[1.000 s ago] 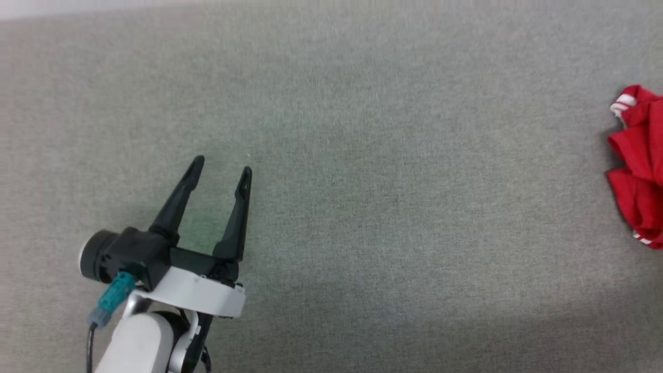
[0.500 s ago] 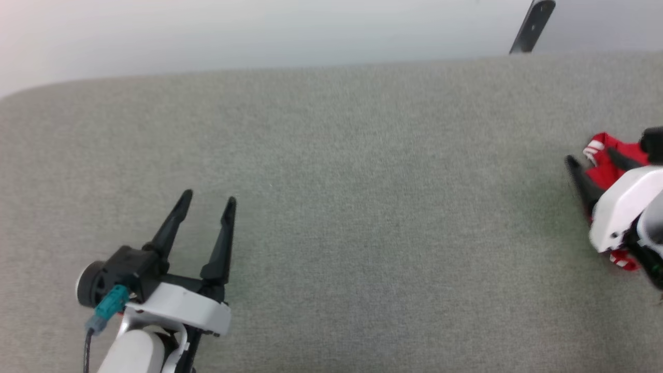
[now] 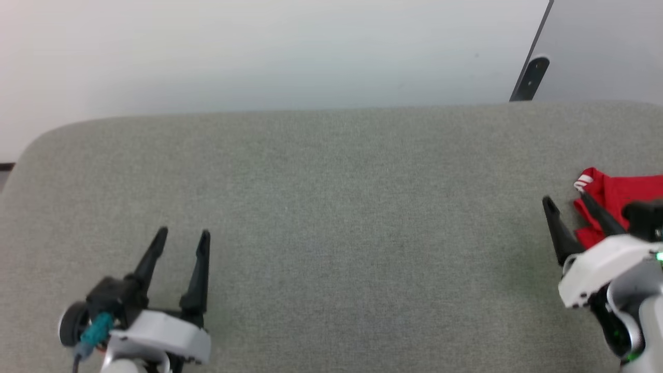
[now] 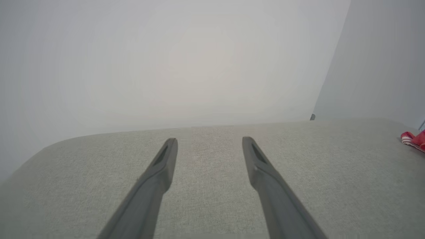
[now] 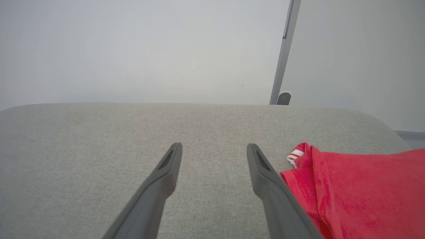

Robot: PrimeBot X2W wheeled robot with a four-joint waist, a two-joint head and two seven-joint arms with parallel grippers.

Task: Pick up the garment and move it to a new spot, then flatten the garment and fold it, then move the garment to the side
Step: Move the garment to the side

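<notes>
Both tools spread wide and empty; right tool (image 3: 564,197) at the garment's (image 3: 616,194) near-left edge.
Garment lies crumpled on the grey surface (image 3: 331,207), a white striped band showing at its far-left corner. Right tool: fingers parted, nothing between them. One finger crosses the garment's left edge in the head view, the other stands just left of it over bare surface; contact cannot be told. Left tool (image 3: 184,232): fingers parted, nothing held, well apart to the garment's left. Since a second ago the head camera has tipped up, so the surface's far edge and the wall (image 3: 259,52) beyond the garment now show. The right tool has come in beside the garment. The left tool's spread is unchanged.
</notes>
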